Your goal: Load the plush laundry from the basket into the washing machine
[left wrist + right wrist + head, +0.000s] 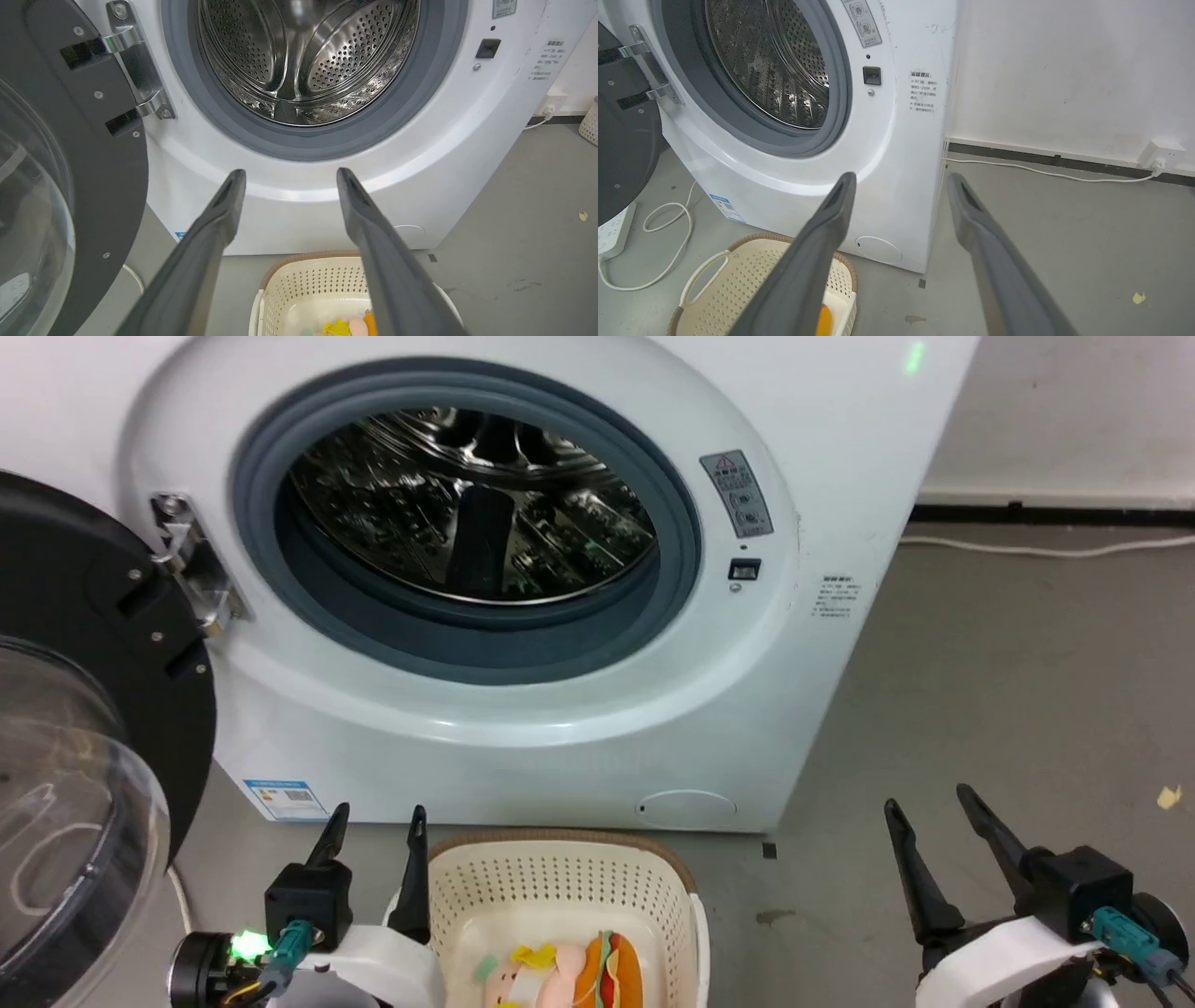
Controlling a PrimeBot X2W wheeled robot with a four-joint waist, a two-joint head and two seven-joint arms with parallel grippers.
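Left gripper (378, 812) & right gripper (926, 798) sat low in foreground w/ dark fingers spread wide, holding nothing, orange hot-dog-and-pink-figure plush laundry (579, 975) lay in cream perforated plastic basket (560, 887), just before large white front-loading washing machine (840, 476), black-rimmed clear door (93, 616) stood open at left

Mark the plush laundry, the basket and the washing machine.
plush laundry (624, 974), head view, orange hot-dog part.
basket (560, 887), head view, perforated back wall.
washing machine (523, 714), head view, white front panel.

Plush laundry (569, 974) lying in basket (560, 887) before washing machine (523, 709), door (84, 728) open, drum empty
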